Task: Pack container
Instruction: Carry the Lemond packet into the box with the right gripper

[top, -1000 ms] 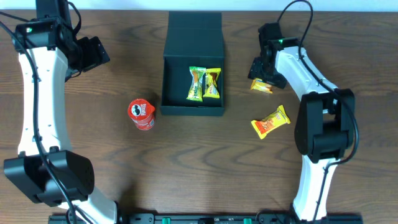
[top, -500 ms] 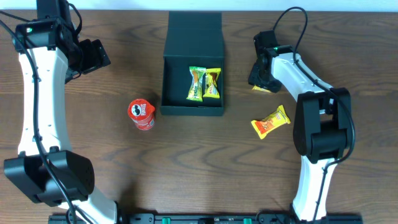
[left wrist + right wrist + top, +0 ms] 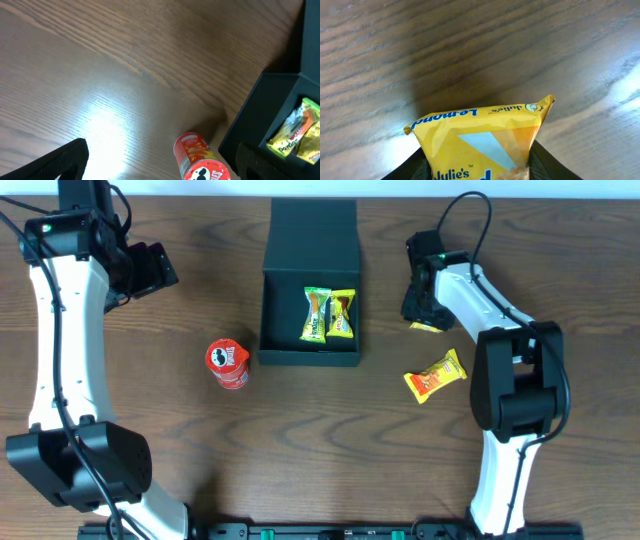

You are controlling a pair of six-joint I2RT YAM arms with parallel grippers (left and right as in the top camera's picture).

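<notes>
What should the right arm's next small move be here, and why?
Probably lift straight up a little. The right claw looks closed on the yellow packet, which lies on the table; raising it clears the way to the open container on its left.

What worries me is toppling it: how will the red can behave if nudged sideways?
The red can stands upright on the table, seemingly taller than wide, so a high nudge would probably tip it. Its round body would then likely roll. It looks rigid, so jaws should hardly dent it.
</notes>
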